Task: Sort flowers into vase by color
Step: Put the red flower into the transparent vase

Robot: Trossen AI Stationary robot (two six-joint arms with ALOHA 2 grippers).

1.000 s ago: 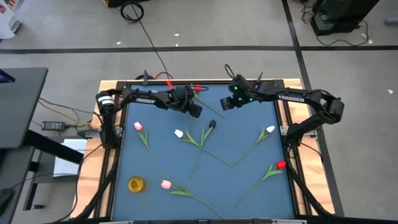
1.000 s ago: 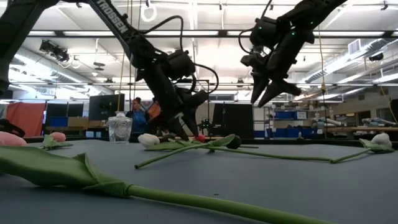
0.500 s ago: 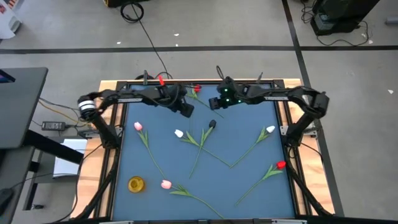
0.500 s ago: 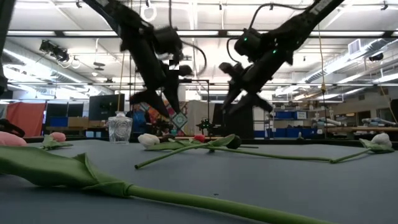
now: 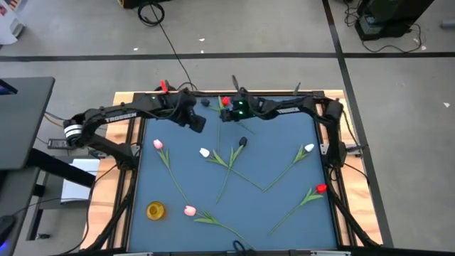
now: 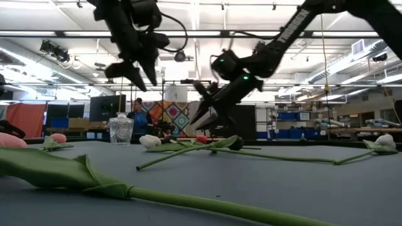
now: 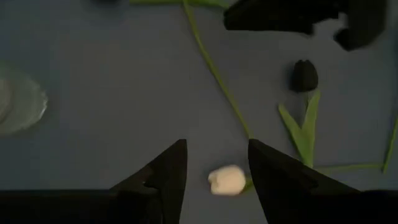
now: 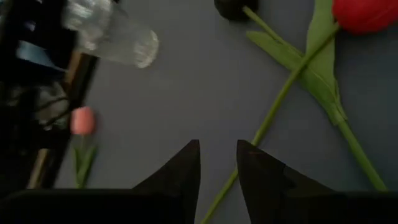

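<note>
Several tulips lie flat on the blue table: pink (image 5: pixel 158 144), white (image 5: pixel 205 152), dark (image 5: pixel 243 141), white (image 5: pixel 309 148), red (image 5: pixel 321 188) and pink (image 5: pixel 190 210). A further red tulip (image 5: pixel 226 102) lies at the far edge. My left gripper (image 5: pixel 199 124) hangs open above the table; in its wrist view the white head (image 7: pixel 227 180) shows between its fingers, far below. My right gripper (image 5: pixel 227 114) is open and hovers low beside the far red tulip (image 8: pixel 364 12), whose stem (image 8: pixel 273 118) runs past one finger. A clear glass vase (image 6: pixel 121 130) stands near the far edge.
A golden round vessel (image 5: pixel 156 210) stands near the table's near-left corner. The glass vase (image 8: pixel 112 37) is close to both grippers. A raised black frame (image 5: pixel 128 99) borders the table. People and shelving show in the room behind.
Both grippers have travelled toward the table's left along the far edge. My left gripper has risen well clear of the table. My right gripper has come down and tipped, its fingers now slanting down toward the far red tulip. No flower has moved.
</note>
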